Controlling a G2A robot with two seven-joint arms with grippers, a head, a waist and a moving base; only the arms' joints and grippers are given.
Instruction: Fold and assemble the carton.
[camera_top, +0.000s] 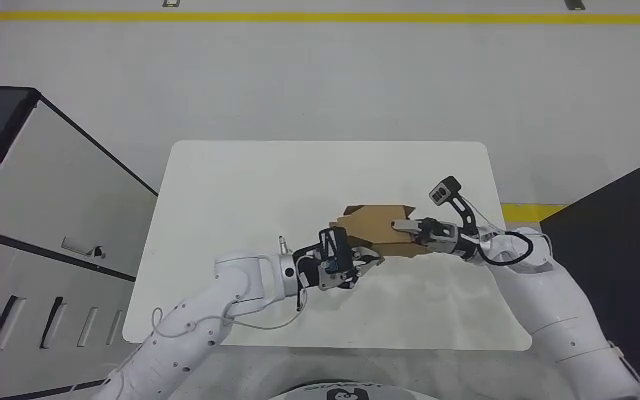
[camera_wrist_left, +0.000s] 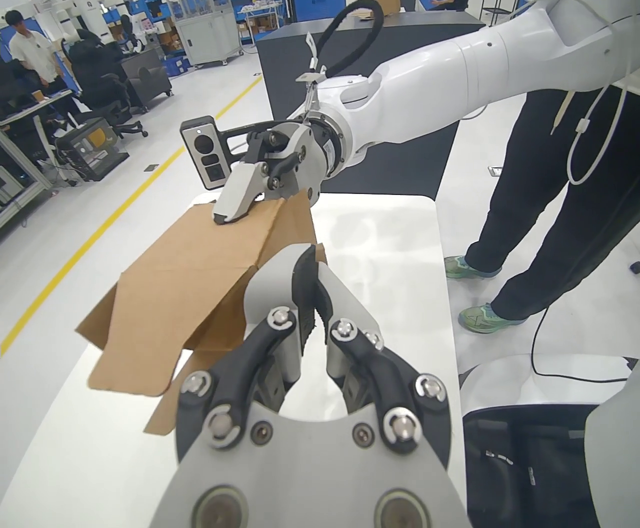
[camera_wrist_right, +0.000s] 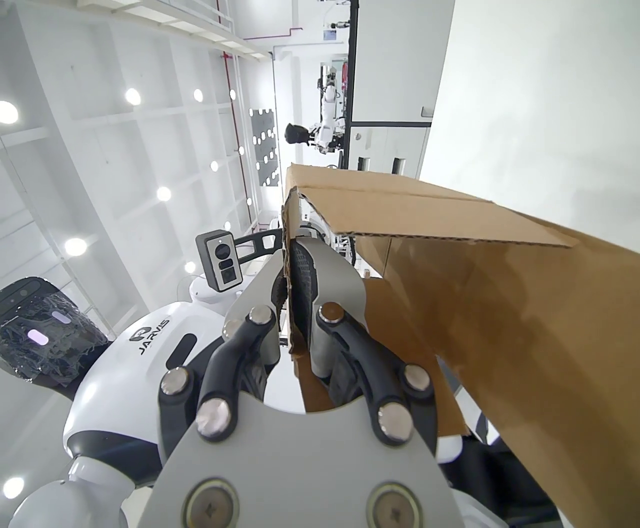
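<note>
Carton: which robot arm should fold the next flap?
Probably the left. The right pincer is clamped on the carton, holding it up, while the left pincer sits shut right beside its free end.

The carton (camera_wrist_left: 190, 270) is matt corrugated cardboard; the table (camera_wrist_left: 390, 260) is smooth, glossy.

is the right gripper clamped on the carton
Yes: the right gripper is shut on an edge of the carton, cardboard pinched between its fingers.

top camera looks down; both wrist cameras closely face the shared carton (camera_wrist_left: 190, 270).
</note>
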